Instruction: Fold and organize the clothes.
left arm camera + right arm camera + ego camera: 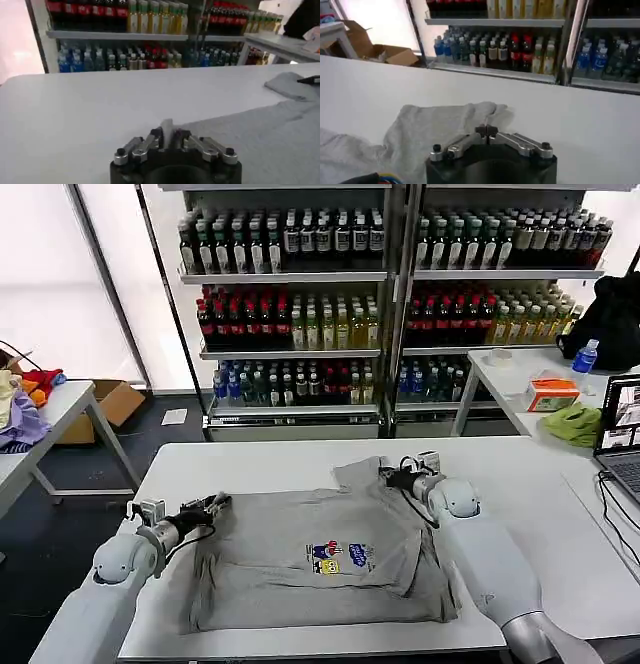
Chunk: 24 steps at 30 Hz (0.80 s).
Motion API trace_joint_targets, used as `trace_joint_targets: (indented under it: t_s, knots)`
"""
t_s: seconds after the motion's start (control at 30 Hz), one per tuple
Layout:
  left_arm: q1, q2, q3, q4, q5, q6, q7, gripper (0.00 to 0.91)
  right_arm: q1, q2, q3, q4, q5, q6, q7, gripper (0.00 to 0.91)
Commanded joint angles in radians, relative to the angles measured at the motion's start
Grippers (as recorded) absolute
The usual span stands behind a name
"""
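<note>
One of the clothes, a light-grey short-sleeved shirt point(300, 579) with a small multicoloured chest print point(338, 557), lies spread on the white table point(250, 464), its right side folded over. My left gripper point(218, 503) is at the shirt's far left edge. In the left wrist view it point(168, 134) is shut on a raised pinch of the grey cloth point(260, 135). My right gripper point(388, 475) is at the far right sleeve. The right wrist view shows it point(486, 131) shut on the edge of the shirt point(430, 130), with the sleeve lying just beyond its tips.
Shelves of bottles point(300, 334) stand behind the table. A side table on the right holds a lime-green cloth point(573, 424), an orange box point(552, 394), a bottle point(585, 357) and a laptop point(620, 444). Coloured fabrics point(25, 399) lie on a table at left, near a cardboard box point(115, 402).
</note>
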Motion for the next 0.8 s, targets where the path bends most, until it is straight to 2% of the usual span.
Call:
trace_joint_targets:
  t_s: [0.03, 0.1, 0.47, 0.7, 0.8]
  knots:
    - [-0.001, 0.017, 0.008, -0.039, 0.022, -0.007, -0.004, 0.01, 0.001, 0.002, 0.02, 0.06, 0.064, 0.014, 0.042, 0.0]
    - [0.001, 0.035, 0.007, -0.074, 0.007, -0.004, -0.012, 0.01, -0.019, -0.009, 0.037, 0.14, 0.128, 0.013, 0.069, 0.0]
    - [0.117, 0.082, -0.088, -0.327, -0.091, -0.006, -0.075, 0.01, -0.194, -0.082, 0.1, 0.507, 0.277, -0.038, 0.179, 0.0]
    - [0.285, 0.11, -0.183, -0.461, -0.092, -0.054, -0.132, 0.01, -0.394, -0.143, 0.186, 0.737, 0.32, -0.044, 0.213, 0.0]
    - [0.362, 0.113, -0.231, -0.522, -0.112, -0.038, -0.148, 0.01, -0.524, -0.149, 0.243, 0.814, 0.322, -0.045, 0.228, 0.0]
